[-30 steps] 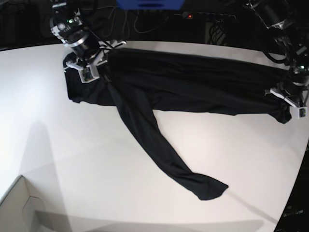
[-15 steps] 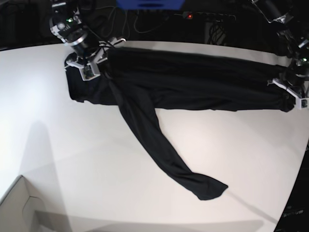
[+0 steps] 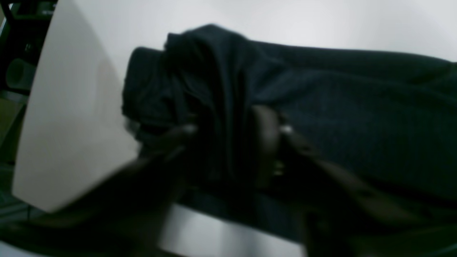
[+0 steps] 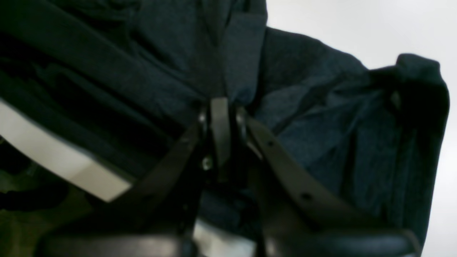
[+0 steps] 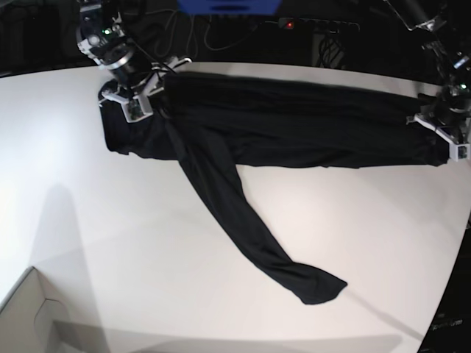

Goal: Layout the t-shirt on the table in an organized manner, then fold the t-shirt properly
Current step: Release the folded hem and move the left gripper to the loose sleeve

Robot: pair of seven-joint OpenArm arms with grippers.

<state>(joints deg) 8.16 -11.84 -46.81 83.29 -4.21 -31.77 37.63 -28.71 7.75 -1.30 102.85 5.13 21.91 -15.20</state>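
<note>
While I watch from far away, my right gripper [image 4: 220, 117] is pressed tight on a fold of the t-shirt [image 5: 280, 125]. Its two black fingers [image 4: 219, 107] pinch the dark cloth between them, up at about ten o'clock on the table [image 5: 110, 243] in the base view. I think it holds that end so the shirt cannot slide.

My left gripper [image 5: 441, 136] sits at about two o'clock, at the other end of the shirt. In its own camera the fingers [image 3: 266, 135] stand apart with bunched cloth between them. That picture is dark and blurry, so I cannot tell if they squeeze the cloth or only rest around it.

Between the two grippers the black shirt is pulled out long and flat across the far side of the white table. It looks stretched like that so the wrinkles come out. One long sleeve [image 5: 250, 228] runs away from the body toward five o'clock and lies loose on the table.

A corner of a pale cardboard box [image 5: 29, 316] sits at seven o'clock, well apart from the shirt.

I think the laying-out part is nearly done but the sleeve needs tidying, and no folding has begun.
</note>
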